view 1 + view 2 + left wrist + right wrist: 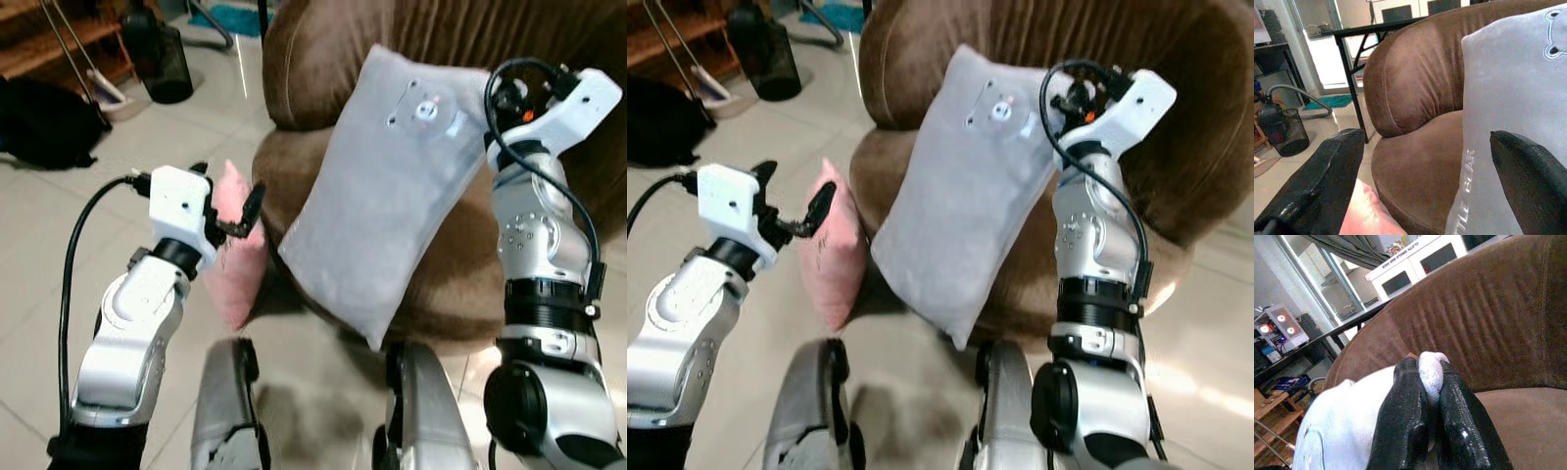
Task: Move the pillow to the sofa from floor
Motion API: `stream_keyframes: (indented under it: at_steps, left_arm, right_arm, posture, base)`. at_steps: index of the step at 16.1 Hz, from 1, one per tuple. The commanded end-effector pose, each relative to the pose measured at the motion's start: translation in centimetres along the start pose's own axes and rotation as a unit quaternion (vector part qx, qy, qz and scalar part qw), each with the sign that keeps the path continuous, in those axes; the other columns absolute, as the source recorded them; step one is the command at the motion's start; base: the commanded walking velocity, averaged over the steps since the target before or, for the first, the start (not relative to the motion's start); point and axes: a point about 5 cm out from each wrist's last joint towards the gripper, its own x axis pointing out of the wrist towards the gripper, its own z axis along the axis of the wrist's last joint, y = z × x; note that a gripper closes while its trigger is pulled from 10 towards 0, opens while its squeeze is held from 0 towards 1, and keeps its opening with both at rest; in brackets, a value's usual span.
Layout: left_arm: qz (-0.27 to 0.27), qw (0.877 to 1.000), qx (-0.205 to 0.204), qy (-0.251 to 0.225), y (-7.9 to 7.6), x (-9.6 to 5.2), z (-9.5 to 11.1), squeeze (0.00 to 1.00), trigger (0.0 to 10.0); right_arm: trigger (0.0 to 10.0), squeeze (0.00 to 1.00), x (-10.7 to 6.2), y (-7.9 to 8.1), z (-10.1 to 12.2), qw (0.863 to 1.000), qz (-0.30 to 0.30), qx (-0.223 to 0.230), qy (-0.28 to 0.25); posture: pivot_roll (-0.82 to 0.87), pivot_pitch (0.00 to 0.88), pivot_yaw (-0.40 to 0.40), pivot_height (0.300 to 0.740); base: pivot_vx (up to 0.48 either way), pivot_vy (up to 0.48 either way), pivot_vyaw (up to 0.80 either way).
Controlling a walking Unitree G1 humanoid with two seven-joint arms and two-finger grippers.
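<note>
A pale tiled floor [59, 255] ran around a round brown sofa [323, 59] in the upper middle of the frame. The grey pillow [382, 186] hung tilted in front of the sofa, its lower corner off the floor, pinched by its upper corner in the closed right end effector [1432, 396] at the upper right. The left end effector [240, 211] stood open at the left of centre, near the pillow's edge, holding nothing. A pink pillow [235, 259] leaned against the sofa base just behind it. A black mesh bin [162, 59] and a dark bag [44, 122] lay at the upper left.
</note>
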Motion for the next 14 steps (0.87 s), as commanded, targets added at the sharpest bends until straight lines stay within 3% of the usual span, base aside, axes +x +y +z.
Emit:
stream_keyframes:
  at_steps: [1,14]
  left_arm:
    - [0.002,1.0,0.006,-0.004,-0.2,0.0,0.2,0.0,10.0]
    - [-0.014,1.0,0.023,0.013,-0.6,0.2,-0.7,0.0,10.0]
  right_arm:
    - [10.0,0.0,0.1,0.2,0.8,1.0,0.002,-0.012,-0.015]
    - [10.0,0.0,0.6,-0.1,0.0,1.0,-0.007,-0.028,-0.003]
  posture:
    - [0.04,0.033,0.011,0.596]
    - [0.05,0.044,0.008,0.711]
  base:
    - [0.0,0.0,0.0]
    - [0.0,0.0,0.0]
